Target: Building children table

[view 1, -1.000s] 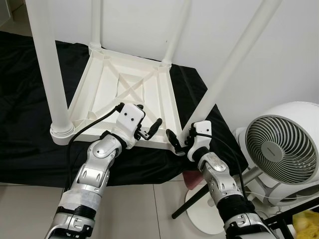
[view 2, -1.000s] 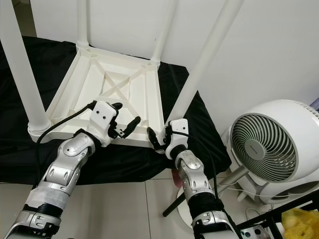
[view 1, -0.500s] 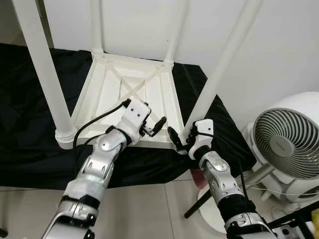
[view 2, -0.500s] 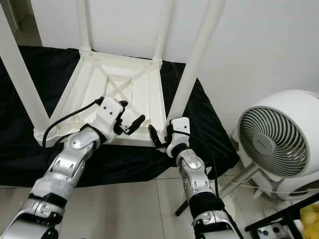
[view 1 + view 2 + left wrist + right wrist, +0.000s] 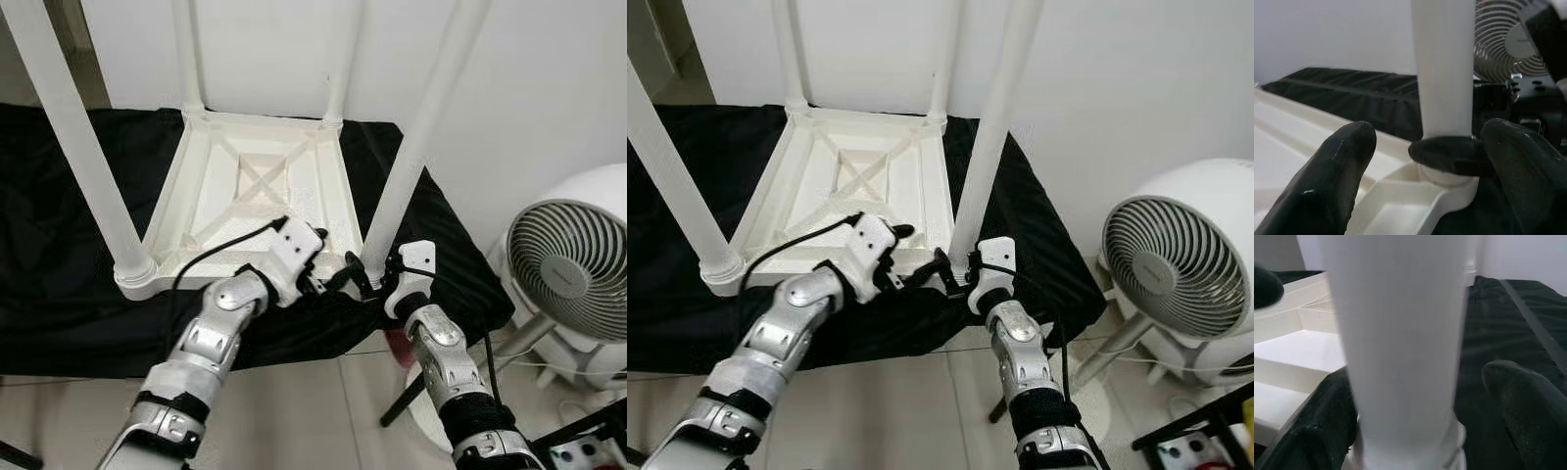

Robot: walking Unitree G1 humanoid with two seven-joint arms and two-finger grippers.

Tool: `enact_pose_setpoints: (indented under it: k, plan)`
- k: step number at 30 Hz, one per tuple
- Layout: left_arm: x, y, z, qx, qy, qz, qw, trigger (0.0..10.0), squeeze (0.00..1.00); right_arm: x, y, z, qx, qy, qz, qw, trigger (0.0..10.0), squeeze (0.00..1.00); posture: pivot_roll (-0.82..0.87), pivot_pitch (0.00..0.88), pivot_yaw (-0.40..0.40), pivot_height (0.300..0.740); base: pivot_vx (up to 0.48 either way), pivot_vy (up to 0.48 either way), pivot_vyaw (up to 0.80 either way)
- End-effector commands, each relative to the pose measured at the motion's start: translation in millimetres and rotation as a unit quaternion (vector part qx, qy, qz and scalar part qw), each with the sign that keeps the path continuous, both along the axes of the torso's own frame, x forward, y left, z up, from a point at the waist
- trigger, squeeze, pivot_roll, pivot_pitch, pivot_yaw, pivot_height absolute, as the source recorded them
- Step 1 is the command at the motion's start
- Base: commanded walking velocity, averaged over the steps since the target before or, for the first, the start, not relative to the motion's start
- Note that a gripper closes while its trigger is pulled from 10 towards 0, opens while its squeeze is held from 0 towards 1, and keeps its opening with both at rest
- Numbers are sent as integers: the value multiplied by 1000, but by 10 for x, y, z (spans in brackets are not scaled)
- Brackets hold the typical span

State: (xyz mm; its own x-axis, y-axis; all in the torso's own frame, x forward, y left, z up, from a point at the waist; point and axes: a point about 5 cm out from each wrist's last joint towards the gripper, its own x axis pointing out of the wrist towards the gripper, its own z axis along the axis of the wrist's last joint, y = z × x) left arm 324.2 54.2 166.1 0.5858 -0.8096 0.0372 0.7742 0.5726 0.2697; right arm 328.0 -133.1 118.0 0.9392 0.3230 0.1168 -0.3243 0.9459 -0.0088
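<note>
On the black cloth (image 5: pixel 59 235) the upturned table (image 5: pixel 250 186) lies; right gripper (image 5: pixel 1415 396) spread around its near-right leg (image 5: pixel 411 157), left gripper (image 5: pixel 1425 161) spread beside; light, stiff, slippery plastic: grip low

One upturned white table (image 5: pixel 257 186) with four legs (image 5: pixel 409 162) fitted, on one black cloth (image 5: pixel 59 206). One white fan (image 5: pixel 571 274) beside. Two grippers: left (image 5: pixel 338 278), right (image 5: pixel 364 286).

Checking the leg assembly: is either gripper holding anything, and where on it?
The right gripper straddles the near right table leg low down by its base, fingers either side; whether they clamp it cannot be told. The left gripper, open, holds nothing.
</note>
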Motion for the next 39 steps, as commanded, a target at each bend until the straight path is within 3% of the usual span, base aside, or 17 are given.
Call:
enact_pose_setpoints:
  k: [1, 19, 23, 30, 32, 37, 39]
  plan:
    - [16, -47, 36, 0, -7, -14, 1000, 10000, 0, 22, -81, 47, -6, -9, -10, 1000, 10000, 0, -124, 0, -20, 740, 0, 0, 0]
    - [2, -51, 79, -14, -22, -41, 999, 10000, 0, -1, -121, 77, -17, -18, 20, 999, 10000, 0, -121, 0, -21, 740, 0, 0, 0]
    - [75, 0, 204, -48, 1, -41, 998, 10000, 0, 16, -100, 148, -30, -28, 31, 999, 10000, 0, -150, 0, -27, 740, 0, 0, 0]
    - [63, 46, 167, -32, -19, -33, 999, 10000, 0, 50, -88, 174, -29, -21, 40, 999, 10000, 0, -146, 0, -82, 740, 0, 0, 0]
    - [41, 33, 170, -43, -24, -33, 998, 10000, 0, 46, -149, 199, -30, -24, 48, 998, 10000, 0, -161, 0, -31, 740, 0, 0, 0]
    - [4, -34, 165, -54, -10, -51, 997, 10000, 0, 6, -239, 177, -39, -21, 48, 998, 10000, 0, -162, 0, -19, 740, 0, 0, 0]
    - [-52, -58, 41, -21, -6, -64, 998, 10000, 0, -79, -238, 84, -33, -16, 39, 999, 10000, 0, -181, 0, -9, 740, 0, 0, 0]
